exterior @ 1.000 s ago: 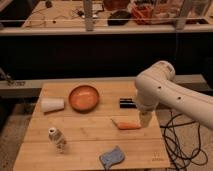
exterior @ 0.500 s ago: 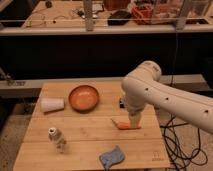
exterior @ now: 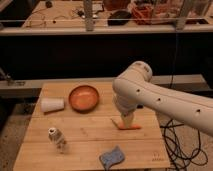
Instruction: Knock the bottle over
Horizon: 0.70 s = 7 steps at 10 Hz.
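Reaching step: claw (exterior: 127,120) well short of the bottle (exterior: 56,136).
Over the worktop's (exterior: 95,135) middle I had the arm (exterior: 160,97), its bulk masking the claw, which hung high above an orange item (exterior: 131,127); spread or pressed together, I could not tell. The bottle sat well apart at the claw's 9 o'clock, seemingly not yet toppled, its pose hard to read. Next, I judged, a low sideways sweep into it.

The robot's white arm (exterior: 172,102) enters from the right edge and rises leftward in one thick segment dotted with small dark holes. It ends in a rounded joint (exterior: 136,75) at its highest point, then bends sharply downward. Below this bend the gripper (exterior: 128,121) points straight down, high over the right-hand middle of the worktop (exterior: 85,131).
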Each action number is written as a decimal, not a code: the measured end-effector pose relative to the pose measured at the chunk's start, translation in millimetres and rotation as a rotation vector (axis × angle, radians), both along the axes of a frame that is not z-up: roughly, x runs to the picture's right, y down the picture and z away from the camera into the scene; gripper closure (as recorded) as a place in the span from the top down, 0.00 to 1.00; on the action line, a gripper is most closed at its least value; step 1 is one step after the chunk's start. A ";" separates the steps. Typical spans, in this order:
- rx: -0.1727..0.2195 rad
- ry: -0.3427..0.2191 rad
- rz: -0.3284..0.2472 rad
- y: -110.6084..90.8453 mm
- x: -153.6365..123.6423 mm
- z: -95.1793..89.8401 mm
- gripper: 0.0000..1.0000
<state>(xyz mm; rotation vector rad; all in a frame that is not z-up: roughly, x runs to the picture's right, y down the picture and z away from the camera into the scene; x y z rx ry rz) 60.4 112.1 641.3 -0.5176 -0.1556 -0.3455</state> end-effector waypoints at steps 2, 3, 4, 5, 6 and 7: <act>0.008 -0.027 -0.023 1.4 -15.2 -1.4 0.80; 0.009 -0.036 -0.029 1.9 -18.1 -2.7 0.80; 0.012 -0.051 -0.040 2.7 -23.8 -3.4 0.80; 0.012 -0.063 -0.051 3.9 -31.4 -4.1 0.80; 0.010 -0.077 -0.064 6.4 -45.8 -5.4 0.80; 0.010 -0.086 -0.074 8.0 -53.0 -6.6 0.80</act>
